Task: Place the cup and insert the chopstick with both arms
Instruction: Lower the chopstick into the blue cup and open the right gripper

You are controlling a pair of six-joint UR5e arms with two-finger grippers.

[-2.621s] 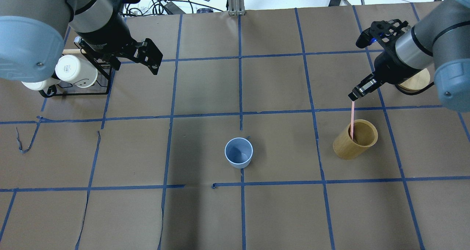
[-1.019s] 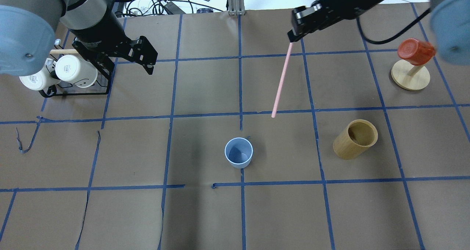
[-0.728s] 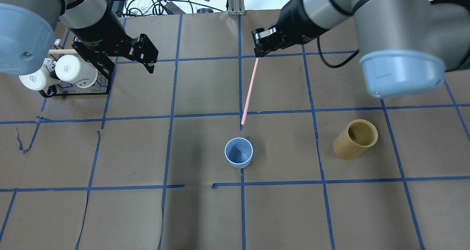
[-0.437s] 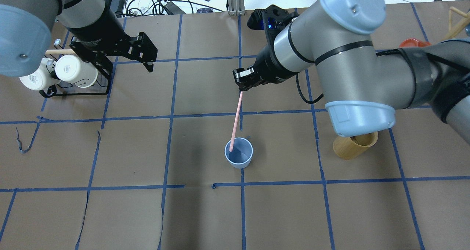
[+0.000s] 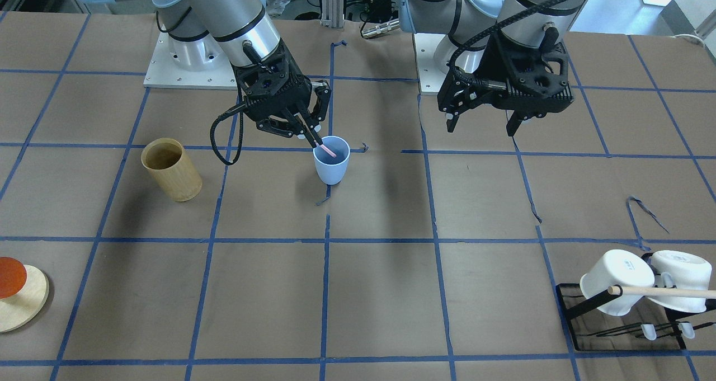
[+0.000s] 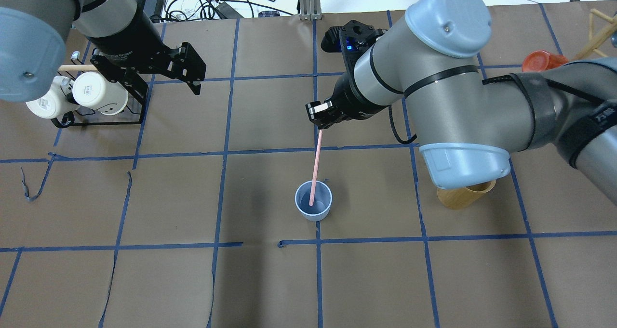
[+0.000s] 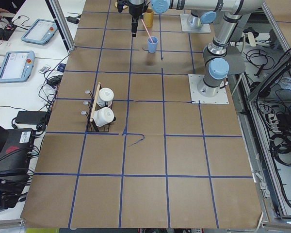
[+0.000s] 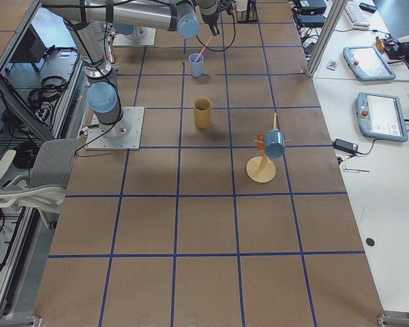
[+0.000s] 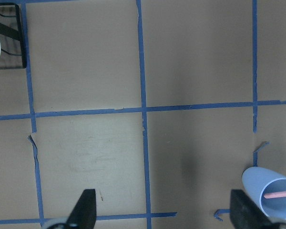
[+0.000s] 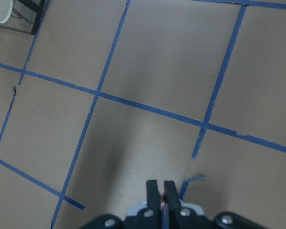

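The light-blue cup point(image 6: 313, 207) stands upright near the table's middle; it also shows in the front view point(image 5: 331, 161) and at the lower right of the left wrist view point(image 9: 268, 192). My right gripper point(image 6: 321, 121) is shut on the top end of a pale-pink chopstick point(image 6: 315, 166). The stick slants down and its lower tip point(image 5: 328, 150) is inside the cup. My left gripper point(image 5: 482, 126) is open and empty. It hangs above the table well to the cup's left in the overhead view point(image 6: 161, 80).
A tan bamboo cylinder point(image 6: 465, 196) stands right of the cup, partly under my right arm. A black wire rack with white mugs point(image 6: 91, 94) and a wooden dowel is at the far left. A wooden stand with a red cup point(image 5: 11, 280) is at the far right.
My right gripper lifted the pink chopstick out of the bamboo cylinder, carried it left over the table and lowered its tip into the blue cup. The left arm has barely moved.
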